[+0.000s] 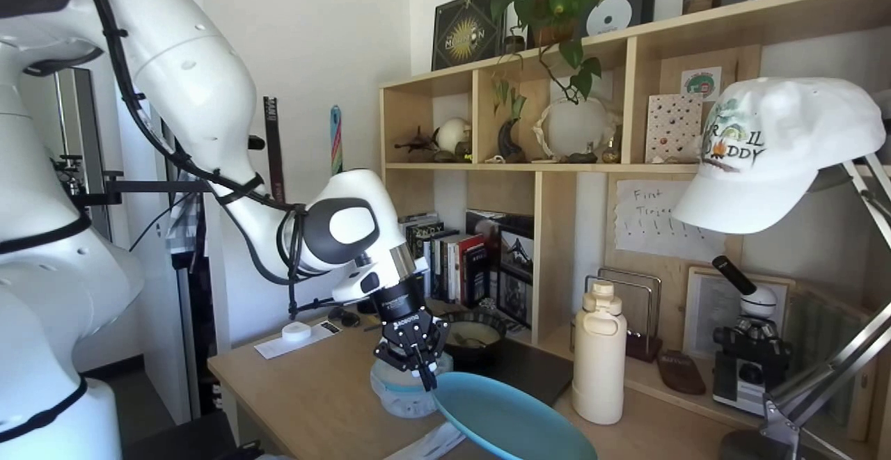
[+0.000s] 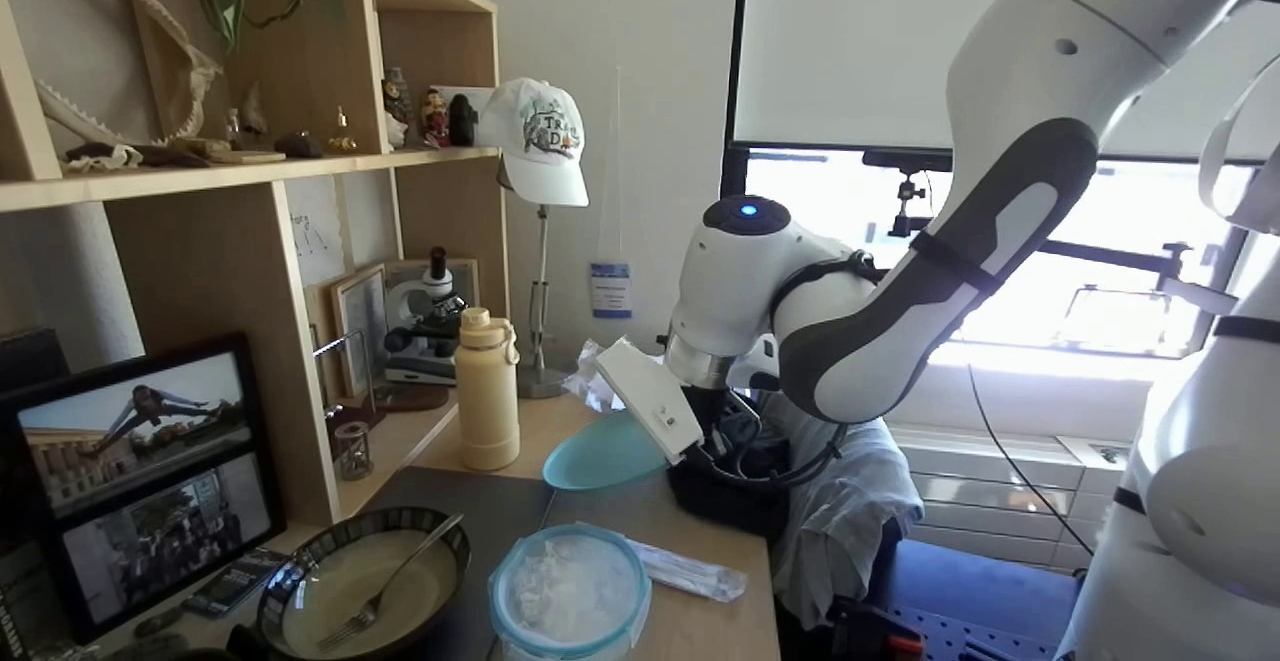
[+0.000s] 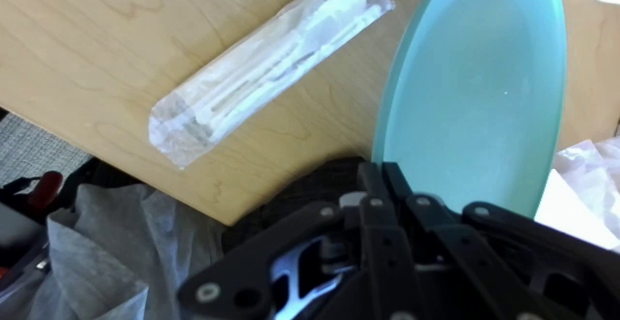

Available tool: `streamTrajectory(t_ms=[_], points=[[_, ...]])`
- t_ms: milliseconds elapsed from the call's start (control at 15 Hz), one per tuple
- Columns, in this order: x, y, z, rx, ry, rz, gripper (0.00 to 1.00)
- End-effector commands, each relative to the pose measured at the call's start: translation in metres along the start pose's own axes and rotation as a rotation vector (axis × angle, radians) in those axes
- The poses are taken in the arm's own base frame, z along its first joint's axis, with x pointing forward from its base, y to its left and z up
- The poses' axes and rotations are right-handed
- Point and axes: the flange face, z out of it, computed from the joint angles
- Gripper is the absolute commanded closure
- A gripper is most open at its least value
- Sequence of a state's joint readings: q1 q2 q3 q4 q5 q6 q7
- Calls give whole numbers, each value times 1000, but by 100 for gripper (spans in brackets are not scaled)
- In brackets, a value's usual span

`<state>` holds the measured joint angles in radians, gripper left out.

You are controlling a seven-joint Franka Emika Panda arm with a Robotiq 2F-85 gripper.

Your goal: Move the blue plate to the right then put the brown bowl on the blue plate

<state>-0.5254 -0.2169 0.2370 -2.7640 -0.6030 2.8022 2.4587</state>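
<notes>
The blue plate (image 1: 515, 418) is in both exterior views, also here (image 2: 605, 456), and in the wrist view (image 3: 474, 97). My gripper (image 3: 381, 167) is shut on its rim, one finger on each side; it also shows in an exterior view (image 1: 428, 380). The plate is held tilted over the desk; I cannot tell whether its lower edge touches. The brown bowl (image 2: 340, 571), dark with a paler inside and a fork in it, stands near the shelf. It also shows behind the gripper (image 1: 480, 357) and is out of the wrist view.
A pale-blue translucent lidded bowl (image 2: 570, 591) stands beside the brown bowl. A plastic-wrapped cutlery packet (image 3: 271, 68) lies near the desk edge. A cream bottle (image 1: 598, 355) stands close to the plate. A lamp with a white cap (image 1: 773, 154) and a microscope (image 1: 752, 349) are beyond.
</notes>
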Motion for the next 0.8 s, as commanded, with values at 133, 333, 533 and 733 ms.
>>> streamTrajectory(t_ms=[133, 333, 533, 733], points=[[28, -19, 35, 6, 17, 118, 98], [42, -28, 41, -10, 27, 148, 98], [46, -29, 47, -21, 14, 170, 98], [46, -27, 50, -33, 2, 197, 98]])
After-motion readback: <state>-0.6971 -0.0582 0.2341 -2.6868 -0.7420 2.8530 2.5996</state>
